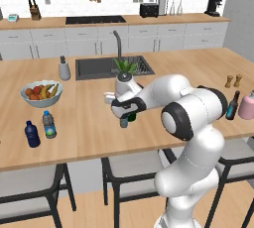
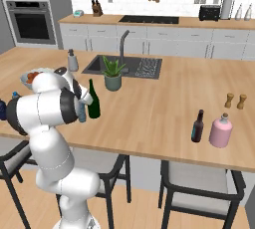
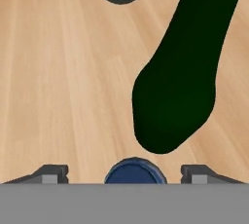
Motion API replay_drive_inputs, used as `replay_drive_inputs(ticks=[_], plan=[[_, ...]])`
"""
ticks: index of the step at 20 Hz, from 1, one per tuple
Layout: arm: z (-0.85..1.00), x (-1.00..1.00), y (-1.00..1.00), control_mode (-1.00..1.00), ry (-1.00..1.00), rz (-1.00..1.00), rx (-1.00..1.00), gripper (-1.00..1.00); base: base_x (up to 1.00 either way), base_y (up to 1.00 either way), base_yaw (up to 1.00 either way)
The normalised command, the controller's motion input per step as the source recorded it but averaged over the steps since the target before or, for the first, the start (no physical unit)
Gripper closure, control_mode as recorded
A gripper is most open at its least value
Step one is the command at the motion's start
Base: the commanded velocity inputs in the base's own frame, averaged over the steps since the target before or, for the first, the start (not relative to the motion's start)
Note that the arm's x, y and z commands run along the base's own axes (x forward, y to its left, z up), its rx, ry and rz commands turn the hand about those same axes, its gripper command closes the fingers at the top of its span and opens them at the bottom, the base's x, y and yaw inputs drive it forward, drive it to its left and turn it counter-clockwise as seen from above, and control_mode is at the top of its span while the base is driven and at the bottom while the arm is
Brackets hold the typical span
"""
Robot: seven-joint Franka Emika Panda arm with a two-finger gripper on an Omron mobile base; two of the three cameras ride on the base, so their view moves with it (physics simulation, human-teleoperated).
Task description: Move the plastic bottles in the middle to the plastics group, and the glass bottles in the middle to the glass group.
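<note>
My gripper (image 3: 124, 175) is open, its fingertips (image 3: 50, 174) wide apart on either side of the blue cap of a small clear water bottle (image 3: 135, 170). That bottle (image 1: 123, 122) stands on the island just under the hand (image 1: 124, 115). Right beside it stands the tall dark-green glass bottle (image 3: 175, 86) (image 2: 93, 101), mostly hidden behind the hand in the left base view. A second clear water bottle (image 1: 48, 125) stands at the left next to the squat dark-blue bottle (image 1: 32, 134). The slim dark bottle with a blue label (image 2: 197, 126) (image 1: 232, 105) stands far right.
A potted plant (image 1: 124, 72) stands just behind the hand, in front of the sink (image 1: 94, 67). A fruit bowl (image 1: 41, 93) and a soap dispenser (image 1: 64, 68) are at the left. A pink bottle (image 2: 220, 130) and two wooden shakers (image 2: 235, 100) are at the right. Stools line the island's near edge.
</note>
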Motion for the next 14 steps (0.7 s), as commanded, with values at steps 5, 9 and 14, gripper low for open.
replay_drive_inputs(ticks=[5, 9, 14], plan=[[0.00, 0.00, 0.00, -1.00, 0.00, 0.00, 0.00, 1.00, 0.00, 0.00, 0.00], [0.00, 0.00, 0.00, -1.00, 0.00, 0.00, 0.00, 1.00, 0.00, 0.00, 0.00], [0.13, -0.39, 0.00, -1.00, -0.14, 0.01, 0.04, 1.00, 0.00, 0.00, 0.00]])
